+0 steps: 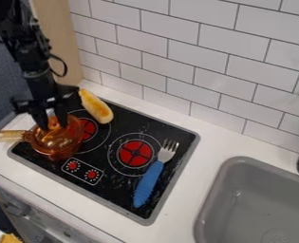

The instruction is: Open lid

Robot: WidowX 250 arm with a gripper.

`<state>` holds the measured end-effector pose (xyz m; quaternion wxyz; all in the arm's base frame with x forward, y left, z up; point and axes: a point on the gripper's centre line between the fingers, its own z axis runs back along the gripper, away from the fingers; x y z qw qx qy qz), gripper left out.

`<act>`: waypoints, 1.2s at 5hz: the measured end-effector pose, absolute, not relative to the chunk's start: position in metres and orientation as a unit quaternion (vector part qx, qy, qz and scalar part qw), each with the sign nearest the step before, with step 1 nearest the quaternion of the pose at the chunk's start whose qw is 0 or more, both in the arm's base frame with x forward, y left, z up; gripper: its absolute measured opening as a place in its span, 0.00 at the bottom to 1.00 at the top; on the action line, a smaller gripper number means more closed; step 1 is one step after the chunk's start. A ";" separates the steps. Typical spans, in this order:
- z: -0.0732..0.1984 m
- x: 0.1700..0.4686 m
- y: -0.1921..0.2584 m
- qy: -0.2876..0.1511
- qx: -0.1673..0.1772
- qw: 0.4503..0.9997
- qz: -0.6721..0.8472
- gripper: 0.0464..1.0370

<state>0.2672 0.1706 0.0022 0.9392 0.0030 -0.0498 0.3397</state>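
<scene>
The black gripper (pixel 52 124) hangs at the left over an amber see-through pot (pixel 55 153). Its two fingers stand apart, pointing down, one on either side of the knob of the amber lid (pixel 51 138). The lid lies on the pot, and whether the fingers touch its knob I cannot tell. A light handle (pixel 9 136) sticks out from the pot toward the left edge. The gripper covers part of the lid's far side.
The pot stands on the left part of the black stove (pixel 109 163). Behind it lies a yellowish bread-like toy (pixel 96 106). A blue-handled fork (pixel 150 183) rests at the stove's right, with a grey sink (pixel 241 163) beyond. A tiled wall rises behind.
</scene>
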 end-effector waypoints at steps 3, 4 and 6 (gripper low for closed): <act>0.039 0.289 0.126 -0.097 -0.035 0.958 0.268 0.34; 0.043 0.304 0.101 -0.104 -0.052 0.967 0.225 0.34; 0.023 0.336 0.075 -0.081 -0.041 0.980 0.179 0.34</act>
